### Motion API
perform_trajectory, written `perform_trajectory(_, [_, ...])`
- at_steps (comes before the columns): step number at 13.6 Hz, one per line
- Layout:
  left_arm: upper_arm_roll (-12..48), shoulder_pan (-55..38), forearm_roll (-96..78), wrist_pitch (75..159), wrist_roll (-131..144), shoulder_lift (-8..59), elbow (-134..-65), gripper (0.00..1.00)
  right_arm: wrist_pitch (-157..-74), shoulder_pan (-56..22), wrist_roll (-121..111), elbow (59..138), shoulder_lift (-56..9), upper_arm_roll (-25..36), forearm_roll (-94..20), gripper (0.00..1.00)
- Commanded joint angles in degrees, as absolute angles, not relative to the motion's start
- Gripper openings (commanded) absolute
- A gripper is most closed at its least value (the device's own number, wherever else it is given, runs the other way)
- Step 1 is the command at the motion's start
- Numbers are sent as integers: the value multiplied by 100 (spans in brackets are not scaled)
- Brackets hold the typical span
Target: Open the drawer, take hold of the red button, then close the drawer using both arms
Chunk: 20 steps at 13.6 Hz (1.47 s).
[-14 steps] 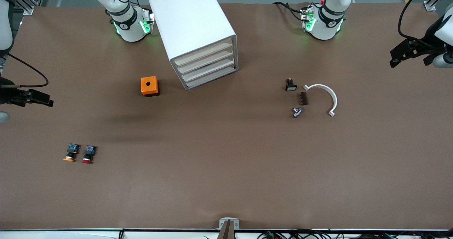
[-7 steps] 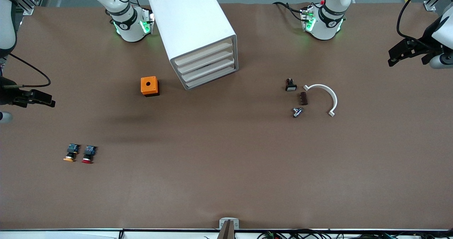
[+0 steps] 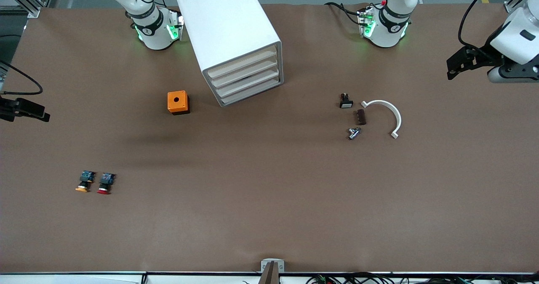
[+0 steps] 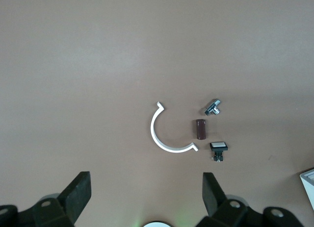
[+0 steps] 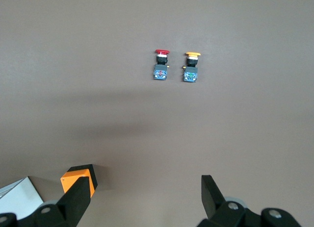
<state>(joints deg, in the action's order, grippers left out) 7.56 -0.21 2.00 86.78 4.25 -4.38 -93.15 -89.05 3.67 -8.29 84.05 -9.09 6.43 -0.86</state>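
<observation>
From my screen I saw the white drawer cabinet [image 3: 233, 40] standing with all its drawers pushed in. The red button [image 3: 104, 184] lay out on the brown table [image 3: 269, 200], just beside a yellow button [image 3: 85, 181], toward the right arm's end and nearer to the front camera than the cabinet. This fit two stories — the button was pulled out and the drawer shut again, or the drawer was yet to be opened. I could not tell which.

The right gripper [image 3: 31, 109] hung over the table edge at its own end, fingers wide apart, holding nothing. The left gripper [image 3: 457, 63] hung over its own end too, fingers also wide apart and holding nothing.

An orange box [image 3: 178, 102] sat near the cabinet. A white curved piece [image 3: 389, 113], a small brown block [image 3: 361, 117], a metal fitting [image 3: 353, 133] and a little black switch [image 3: 345, 101] lay together toward the left arm's end. The table was flat and brown, with grey floor showing past the edge by the arm bases
</observation>
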Motion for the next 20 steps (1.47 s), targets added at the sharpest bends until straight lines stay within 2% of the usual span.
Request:
perform_trajectory(1, [948,-9,132,8613,465,-19,-8974,100,-8483,483,-844,8183,-879,615,0,100])
perform_trajectory(3, [1072,-9,193,8718,483,193,-8939,100,-8202,580,-844,7876,-896,607,-35,100])
perform_trajectory(6, [1072,44,176,8719,519,141,-8781,100,-7964,589,-844,7621,-879,607,-44,100])
perform_trajectory(8, [1046,79,167,8413,501,36,-8597,100,-7919,580,-853,7611,-827,589,-35,100])
perform_trajectory(10, [1002,105,123,8131,527,-61,-8569,100,-7385,589,-861,7611,-765,589,-114,100])
perform_trajectory(12, [1002,341,45,8139,492,-175,-8648,100,-7348,571,-861,7655,-668,580,-105,100])
perform_trajectory(18, [1002,598,-272,8577,466,-860,-9544,100,-7567,431,-870,8085,-300,554,-97,100])
perform_trajectory(20, [1002,598,-194,8604,405,-783,-9405,100,-7655,387,-870,8182,-211,554,-88,100])
